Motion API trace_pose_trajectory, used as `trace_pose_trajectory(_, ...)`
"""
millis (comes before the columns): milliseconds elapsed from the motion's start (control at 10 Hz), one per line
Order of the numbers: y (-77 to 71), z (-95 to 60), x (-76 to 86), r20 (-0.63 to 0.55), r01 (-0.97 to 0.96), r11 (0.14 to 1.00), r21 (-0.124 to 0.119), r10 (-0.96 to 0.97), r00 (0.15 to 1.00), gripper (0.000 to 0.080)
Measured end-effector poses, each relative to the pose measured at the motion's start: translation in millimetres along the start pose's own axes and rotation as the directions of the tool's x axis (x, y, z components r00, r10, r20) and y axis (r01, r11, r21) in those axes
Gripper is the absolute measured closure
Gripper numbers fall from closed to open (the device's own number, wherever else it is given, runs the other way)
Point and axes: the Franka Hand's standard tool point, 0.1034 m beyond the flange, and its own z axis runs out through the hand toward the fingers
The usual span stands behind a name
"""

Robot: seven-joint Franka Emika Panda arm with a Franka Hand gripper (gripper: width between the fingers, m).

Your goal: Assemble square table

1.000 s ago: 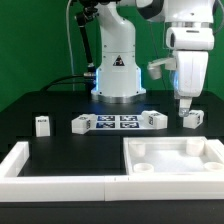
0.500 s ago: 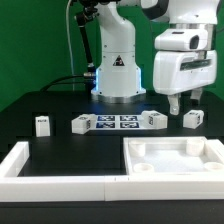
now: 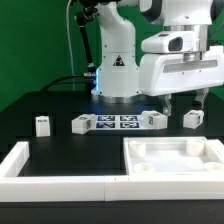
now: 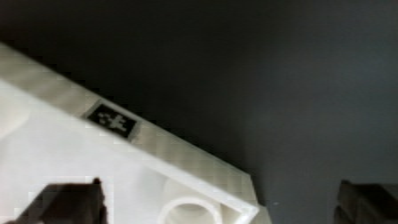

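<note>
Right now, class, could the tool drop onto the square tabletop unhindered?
Probably yes: the open tool hangs over the tabletop near its far edge with nothing between them; the nearest leg stands just off the rim.

The Panda arm (image 3: 118, 55) rises from its white base at the back and reaches over toward the exterior view's right. Its broad white wrist housing (image 3: 185, 68) hangs level, broadside to the camera. Below it the pincer (image 3: 186, 102) points straight down. Its two dark fingers (image 3: 168, 104) are spread wide, gripping nothing. The wrist view shows both fingertips (image 4: 63, 205) far apart.
</note>
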Motion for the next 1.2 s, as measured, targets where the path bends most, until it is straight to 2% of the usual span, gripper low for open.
trace_pose_trajectory(200, -5.1, 0.1, -8.4, 0.012, -0.221, 0.975, 0.014, 0.221, 0.975, 0.0150)
trace_pose_trajectory(400, -33.1, -5.2, -17.4, 0.049, -0.488, 0.873, 0.010, 0.487, 0.872, 0.0150)
trace_pose_trajectory(500, -41.5, -4.6, -16.1, 0.056, -0.602, 0.798, 0.012, 0.601, 0.797, 0.0150)
trace_pose_trajectory(600, -43.9, -3.1, -15.8, 0.068, -0.691, 0.722, 0.018, 0.689, 0.722, 0.0150)
trace_pose_trajectory(800, -44.8, -3.0, -15.6, 0.071, -0.739, 0.673, 0.019, 0.736, 0.673, 0.0150)
trace_pose_trajectory(1000, -47.1, -2.7, -15.8, 0.082, -0.835, 0.550, 0.016, 0.832, 0.549, 0.0150)
trace_pose_trajectory(1100, -50.3, 0.2, -23.0, 0.113, -0.921, 0.389, 0.012, 0.915, 0.388, 0.0150)
trace_pose_trajectory(1200, -58.3, 1.8, -30.3, 0.134, -0.934, 0.357, 0.010, 0.925, 0.355, 0.0150)
